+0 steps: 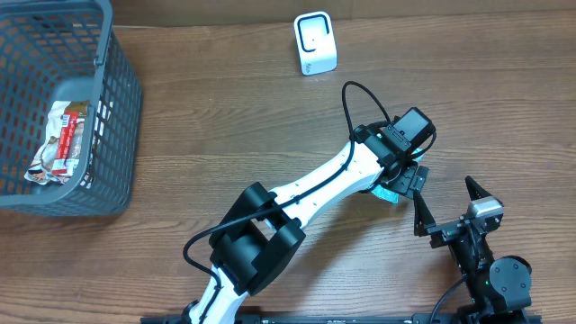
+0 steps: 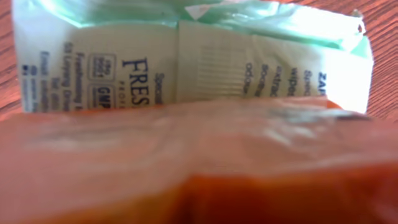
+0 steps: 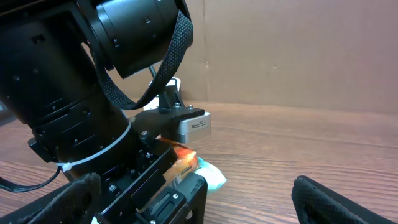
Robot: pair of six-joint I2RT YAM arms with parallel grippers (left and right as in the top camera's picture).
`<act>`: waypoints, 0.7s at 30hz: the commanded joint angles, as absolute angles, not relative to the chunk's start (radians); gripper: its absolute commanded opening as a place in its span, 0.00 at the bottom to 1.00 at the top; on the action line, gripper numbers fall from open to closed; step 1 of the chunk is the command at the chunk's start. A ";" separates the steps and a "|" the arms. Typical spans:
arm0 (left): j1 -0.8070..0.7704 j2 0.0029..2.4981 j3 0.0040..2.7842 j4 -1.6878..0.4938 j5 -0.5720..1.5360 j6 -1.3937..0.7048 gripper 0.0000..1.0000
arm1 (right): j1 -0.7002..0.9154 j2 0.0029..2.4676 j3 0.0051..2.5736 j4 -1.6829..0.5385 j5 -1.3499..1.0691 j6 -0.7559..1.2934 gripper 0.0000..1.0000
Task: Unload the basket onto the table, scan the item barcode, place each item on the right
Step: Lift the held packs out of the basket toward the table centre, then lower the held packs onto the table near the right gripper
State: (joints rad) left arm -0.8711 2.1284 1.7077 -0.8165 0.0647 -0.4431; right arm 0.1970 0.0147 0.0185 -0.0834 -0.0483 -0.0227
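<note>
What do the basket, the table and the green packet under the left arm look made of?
Basket: grey moulded plastic with a matte finish, going by its open lattice walls.
Table: wood or wood-look laminate with planked grain and a low sheen; cannot tell which.
Packet: thin glossy plastic film in green and cream, wrinkled and showing glare. The printing suggests wipes.

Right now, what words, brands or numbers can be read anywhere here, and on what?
"FRES": large letters on the green-and-cream packet, cut off below.
"GMP": small box on the same packet.
Its other print: too blurred.
Wrapper in the basket: print too small.
White scanner: no text shows.
</note>
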 commanded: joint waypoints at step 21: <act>-0.823 1.833 1.734 -0.882 -0.037 -0.381 1.00 | 0.195 0.003 0.008 -0.081 -0.054 -0.024 1.00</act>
State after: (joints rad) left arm -0.8543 1.8729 1.7084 -0.8696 -0.0021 -0.4149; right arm 0.1970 0.0093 0.0189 -0.0834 -0.0662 -0.0193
